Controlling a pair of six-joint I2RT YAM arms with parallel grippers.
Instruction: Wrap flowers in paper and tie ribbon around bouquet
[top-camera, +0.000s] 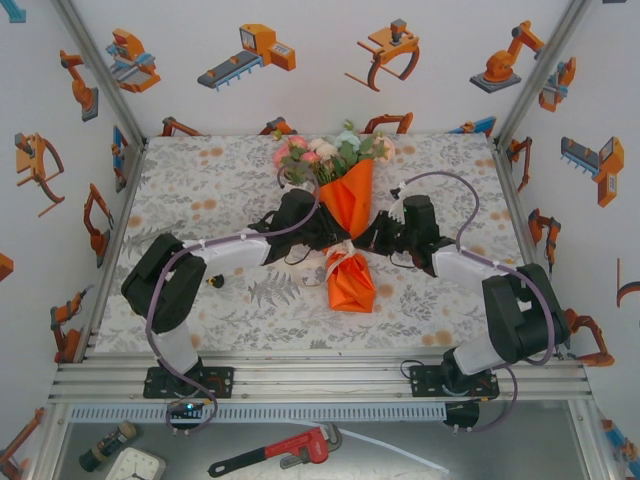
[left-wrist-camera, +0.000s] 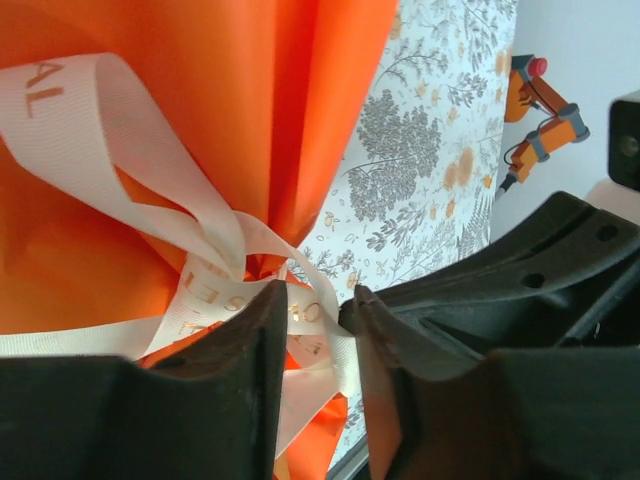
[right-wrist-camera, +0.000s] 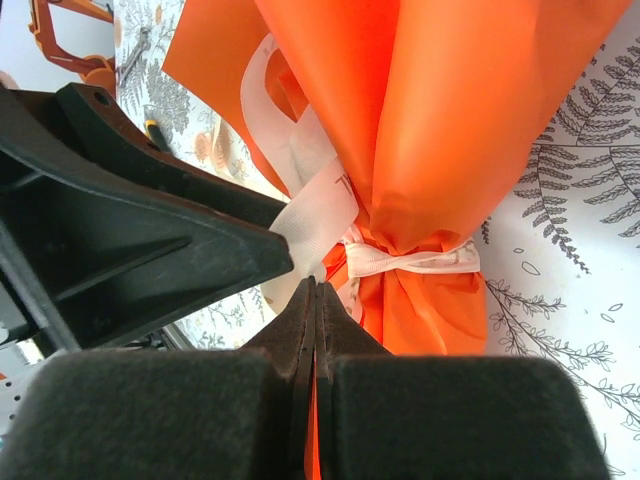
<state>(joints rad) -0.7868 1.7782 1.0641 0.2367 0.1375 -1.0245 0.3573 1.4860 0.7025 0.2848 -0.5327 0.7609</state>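
Top external: bouquet (top-camera: 350, 195) lies central on the bench (top-camera: 200, 180), free room toward either edge; right end effector (right-wrist-camera: 315, 287) closed, left end effector (left-wrist-camera: 320, 300) flanking ribbon (left-wrist-camera: 100, 130), grip unclear.

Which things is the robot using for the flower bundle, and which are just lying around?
For the job:
flowers
orange paper
ribbon

Just lying about, down by the robot's bases:
red wrench
small clock
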